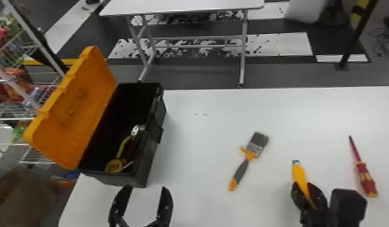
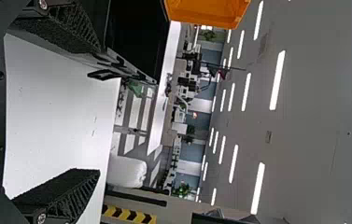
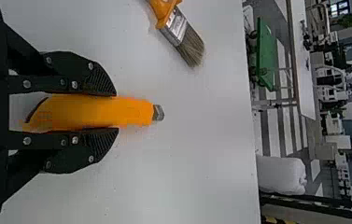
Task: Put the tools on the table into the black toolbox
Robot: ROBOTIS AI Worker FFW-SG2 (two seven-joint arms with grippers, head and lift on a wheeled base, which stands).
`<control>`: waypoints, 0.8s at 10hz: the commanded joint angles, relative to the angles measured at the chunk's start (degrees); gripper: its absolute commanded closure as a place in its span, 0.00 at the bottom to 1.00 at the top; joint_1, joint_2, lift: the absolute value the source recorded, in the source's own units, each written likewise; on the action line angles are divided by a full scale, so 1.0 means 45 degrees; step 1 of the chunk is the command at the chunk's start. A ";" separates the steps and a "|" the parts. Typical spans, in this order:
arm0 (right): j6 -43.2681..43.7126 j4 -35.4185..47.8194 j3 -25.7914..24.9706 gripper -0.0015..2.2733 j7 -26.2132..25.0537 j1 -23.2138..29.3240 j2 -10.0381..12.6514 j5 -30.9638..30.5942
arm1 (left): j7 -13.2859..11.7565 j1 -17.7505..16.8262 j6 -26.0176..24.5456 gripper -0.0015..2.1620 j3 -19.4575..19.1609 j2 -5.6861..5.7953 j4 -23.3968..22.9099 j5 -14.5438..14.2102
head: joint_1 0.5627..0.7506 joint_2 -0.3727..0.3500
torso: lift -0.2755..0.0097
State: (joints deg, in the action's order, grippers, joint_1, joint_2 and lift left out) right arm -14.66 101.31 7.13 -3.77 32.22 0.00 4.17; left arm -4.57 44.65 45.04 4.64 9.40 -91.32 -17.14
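Gripping the orange knife [image 3: 89, 113], the right gripper [image 3: 117, 112] has its two black fingers drawn in along both sides of the body, the short grey tip free beyond them. The knife is over the near right part of the white table [image 1: 202, 145], well apart from the box; whether it touches the tabletop cannot be told. To its left in the head view lies the paintbrush [image 1: 241, 171], bristles pointing away; to its right lies the red screwdriver [image 1: 365, 176]. The black toolbox [image 1: 147, 160] stands at the table's left side, its orange lid [image 1: 79, 105] tipped back. Inside are a tape measure [image 1: 114, 166] and a yellow-handled tool [image 1: 123, 146]. Near the box, the left gripper [image 1: 146, 187] is spread wide and holds nothing. The task is judged to be near its middle: at least two tools are in, while three are to go, namely the knife, already grasped, the paintbrush and the red screwdriver. The likely next step is a lift and a carry of the knife to the box
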 commanded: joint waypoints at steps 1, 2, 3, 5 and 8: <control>-0.0836 0.0006 -0.0099 0.85 -0.0002 0.0007 0.0010 -0.0126 | 0.0000 0.0000 0.0000 0.04 -0.0016 0.0002 0.0001 0.0000 | 0.70 0.76 | 0.70; -0.1226 0.0065 -0.0158 0.92 0.0095 0.0007 0.0010 -0.0223 | 0.0000 -0.0019 0.0000 0.04 -0.0016 0.0002 0.0021 0.0000 | 0.70 0.76 | 0.70; -0.1265 0.0124 -0.0197 0.94 0.0115 0.0007 0.0010 -0.0262 | 0.0000 -0.0019 0.0000 0.04 -0.0016 0.0002 0.0021 0.0000 | 0.70 0.75 | 0.70; -0.0953 0.0436 -0.0255 0.94 0.0213 0.0144 0.0010 -0.0262 | 0.0000 -0.0019 0.0000 0.04 0.0004 -0.0018 0.0001 0.0000 | 0.70 0.74 | 0.70; -0.0367 0.1217 -0.0314 0.94 0.0603 0.0574 0.0010 -0.0243 | -0.0059 0.0000 0.0000 0.04 0.0023 -0.0018 -0.0175 0.0000 | 0.70 0.74 | 0.70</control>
State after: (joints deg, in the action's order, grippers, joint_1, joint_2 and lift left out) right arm -16.47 106.11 5.72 -1.00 34.54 -0.02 3.02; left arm -4.84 44.64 45.08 4.69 9.31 -91.98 -17.14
